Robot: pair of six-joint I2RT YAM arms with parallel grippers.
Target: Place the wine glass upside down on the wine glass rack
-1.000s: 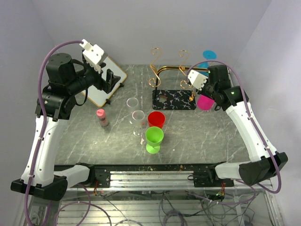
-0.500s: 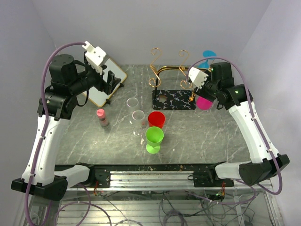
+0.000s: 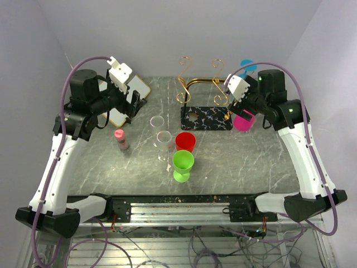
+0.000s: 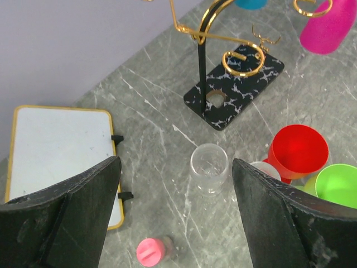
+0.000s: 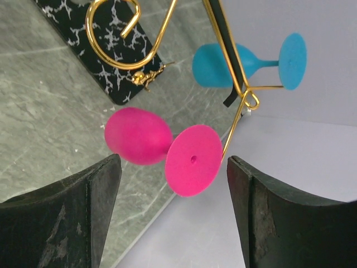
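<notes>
The pink wine glass (image 5: 138,135) hangs bowl-down on the rack (image 3: 206,118) at the table's two o'clock, clear of the right claw's (image 5: 174,167) parted jaws. It looks light, stiff and slick, so it is best held at the stem. The left claw (image 4: 175,167) gapes empty.

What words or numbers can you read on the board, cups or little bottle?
None can be read anywhere. The white gold-edged board is blank, the rack's black base shows only white veins, and the red cup, green goblet and pink-capped bottle are plain.
</notes>
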